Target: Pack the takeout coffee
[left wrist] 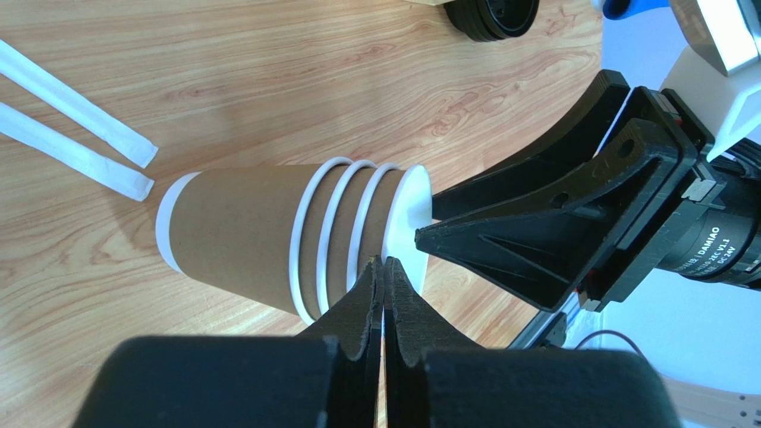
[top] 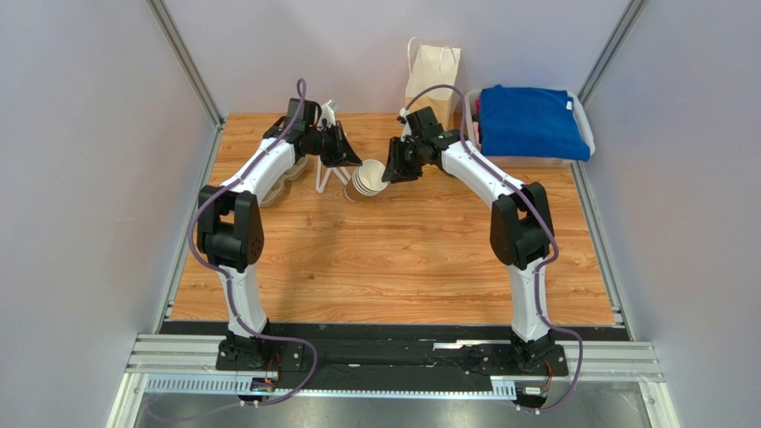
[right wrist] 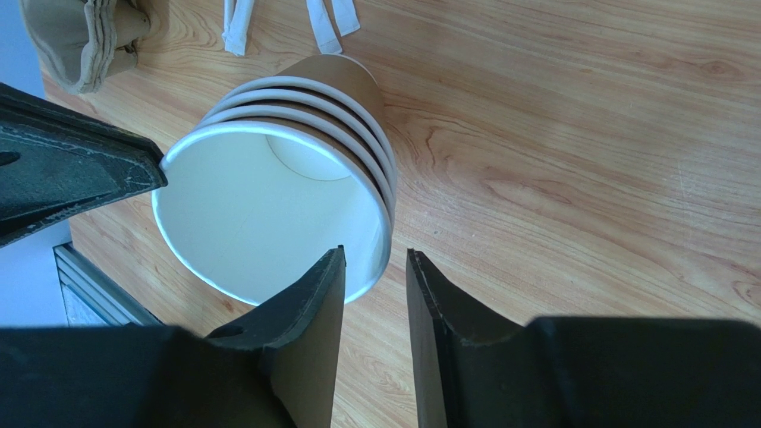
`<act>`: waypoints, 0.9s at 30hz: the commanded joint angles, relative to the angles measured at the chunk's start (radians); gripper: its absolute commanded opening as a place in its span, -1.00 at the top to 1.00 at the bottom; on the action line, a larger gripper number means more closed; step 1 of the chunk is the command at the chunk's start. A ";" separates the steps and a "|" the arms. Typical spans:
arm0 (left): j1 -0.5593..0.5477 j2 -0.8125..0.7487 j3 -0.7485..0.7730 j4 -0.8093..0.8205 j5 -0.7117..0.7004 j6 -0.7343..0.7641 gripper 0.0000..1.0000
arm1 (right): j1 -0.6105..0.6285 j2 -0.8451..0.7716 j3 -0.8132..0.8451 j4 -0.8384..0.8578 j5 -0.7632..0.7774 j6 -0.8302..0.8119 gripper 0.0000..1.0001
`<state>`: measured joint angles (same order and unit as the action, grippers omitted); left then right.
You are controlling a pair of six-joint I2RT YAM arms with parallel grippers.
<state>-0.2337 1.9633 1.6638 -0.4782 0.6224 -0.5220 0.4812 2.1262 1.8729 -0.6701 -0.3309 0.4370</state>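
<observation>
The takeout coffee does not show in any view. A stack of lidless brown cups (top: 366, 181) is held tilted above the table between the two arms, with its mouth toward the right arm. My left gripper (left wrist: 384, 263) is shut, its tips pinching the rim of the stack (left wrist: 259, 236). My right gripper (right wrist: 375, 254) is open at the mouth of the stack (right wrist: 268, 205). One finger (right wrist: 313, 303) reaches inside the innermost cup and the other stays outside, so the rim stands between them.
A tall paper bag (top: 433, 76) stands at the back. Right of it is a white basket (top: 581, 116) holding blue cloth. White wrapped straws (left wrist: 80, 134) lie beside the stack. Black lids (left wrist: 493, 16) and a brown folded bundle (right wrist: 85, 40) lie farther off.
</observation>
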 commanded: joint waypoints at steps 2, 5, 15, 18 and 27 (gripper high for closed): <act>0.007 -0.072 0.001 0.033 0.033 -0.022 1.00 | -0.001 -0.008 0.037 0.010 0.012 0.016 0.41; 0.007 -0.070 0.001 0.036 0.040 -0.026 1.00 | -0.001 0.001 0.045 0.015 -0.010 0.017 0.56; 0.014 -0.083 -0.006 0.007 0.045 -0.015 1.00 | -0.001 0.006 0.048 0.017 -0.042 0.029 1.00; 0.020 -0.083 0.016 -0.051 0.037 0.016 1.00 | -0.003 -0.047 0.043 0.010 -0.057 0.039 1.00; 0.053 -0.149 -0.050 -0.080 0.045 0.050 0.22 | -0.012 -0.121 0.015 0.018 -0.109 0.117 1.00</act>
<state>-0.1925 1.9171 1.6421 -0.5652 0.6495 -0.4850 0.4721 2.0663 1.8709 -0.6754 -0.3817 0.5014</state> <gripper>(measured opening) 0.293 0.011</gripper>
